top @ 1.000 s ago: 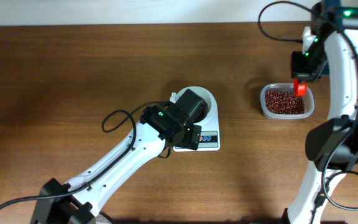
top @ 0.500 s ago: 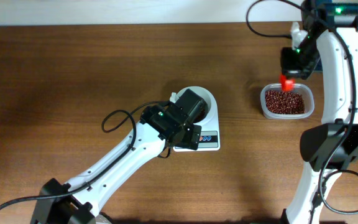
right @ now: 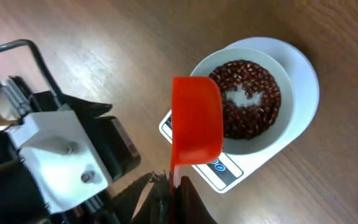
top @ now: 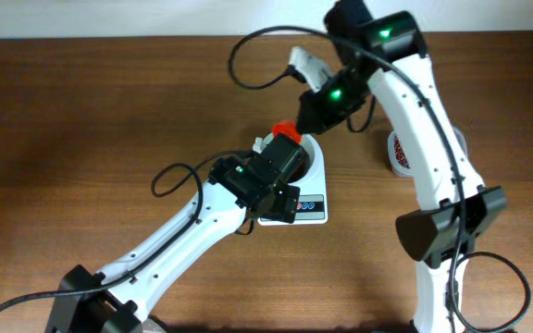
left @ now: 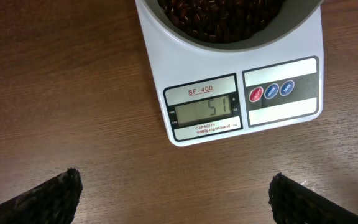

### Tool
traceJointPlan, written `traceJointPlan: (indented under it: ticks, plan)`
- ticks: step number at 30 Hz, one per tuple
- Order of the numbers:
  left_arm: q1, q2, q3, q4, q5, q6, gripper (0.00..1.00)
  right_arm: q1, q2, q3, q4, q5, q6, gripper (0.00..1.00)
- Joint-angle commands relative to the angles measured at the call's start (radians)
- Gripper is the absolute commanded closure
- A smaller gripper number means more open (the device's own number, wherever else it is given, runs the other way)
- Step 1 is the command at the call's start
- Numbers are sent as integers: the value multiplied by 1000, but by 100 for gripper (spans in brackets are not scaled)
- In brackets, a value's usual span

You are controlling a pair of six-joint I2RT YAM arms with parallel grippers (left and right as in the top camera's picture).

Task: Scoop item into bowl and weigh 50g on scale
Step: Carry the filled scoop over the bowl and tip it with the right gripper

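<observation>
A white scale [left: 229,81] carries the white bowl [left: 294,28] holding dark red-brown beans [left: 222,15]; its display reads 51. My left gripper [left: 176,199] hangs open over the bare table just in front of the scale, nothing between its fingers. In the overhead view the left gripper [top: 283,159] covers most of the bowl [top: 316,155]. My right gripper [right: 178,186] is shut on the handle of a red scoop [right: 196,118], held over the bowl's [right: 253,148] far rim. The scoop's inside is hidden. From overhead, the scoop [top: 287,132] sits at the scale's [top: 308,205] far edge.
A clear tub [top: 398,153] of beans stands right of the scale, mostly hidden behind the right arm [top: 433,157]. The left arm [top: 192,231] stretches diagonally from the lower left. A pale wall runs along the table's far edge [top: 155,35].
The right arm has swung left from above the tub to over the bowl on the scale, carrying the red scoop. The left arm has not moved.
</observation>
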Motion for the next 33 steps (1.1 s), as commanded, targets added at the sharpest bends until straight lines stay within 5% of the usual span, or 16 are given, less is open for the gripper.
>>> traceJointPlan:
  ticks: [1, 12, 23, 33]
  plan:
    - [-3, -5, -5, 1, -11, -5, 1, 35, -4, -26, 20, 88, 31, 96]
    - [-3, -5, -5, 1, -11, -5, 1, 44, -4, -315, 278, 154, 27, 96]
    - [-3, -5, -5, 1, -11, -5, 1, 44, -4, -402, 345, 230, 27, 96]
    - [-3, -5, -5, 1, -11, -5, 1, 43, -4, -412, 326, 109, 27, 96]
